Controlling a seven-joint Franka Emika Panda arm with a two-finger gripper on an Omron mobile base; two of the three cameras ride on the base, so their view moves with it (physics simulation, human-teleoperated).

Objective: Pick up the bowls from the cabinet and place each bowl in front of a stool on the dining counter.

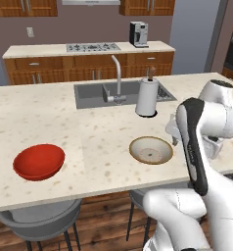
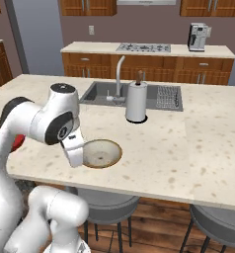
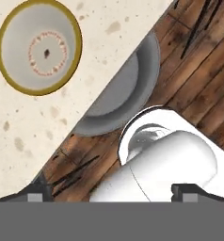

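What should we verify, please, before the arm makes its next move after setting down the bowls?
1. Red bowl on the dining counter, above a stool: ok.
2. Cream bowl upright on the counter, with a stool seat under that edge in the hand view: ok.
3. Gripper open, holding nothing: ok.
4. Gripper clear of the cream bowl: ok.
5. Paper towel roll standing apart from both bowls: ok.
6. Cabinet left closed: cannot tell.

A home kitchen: stone-topped island [image 1: 50, 122] with inset sink [image 1: 96, 93] and faucet [image 1: 117, 73], gas cooktop [image 1: 93, 47], coffee machine [image 1: 138, 34], wooden cabinets [image 1: 35, 7], grey stools [image 1: 40, 220].
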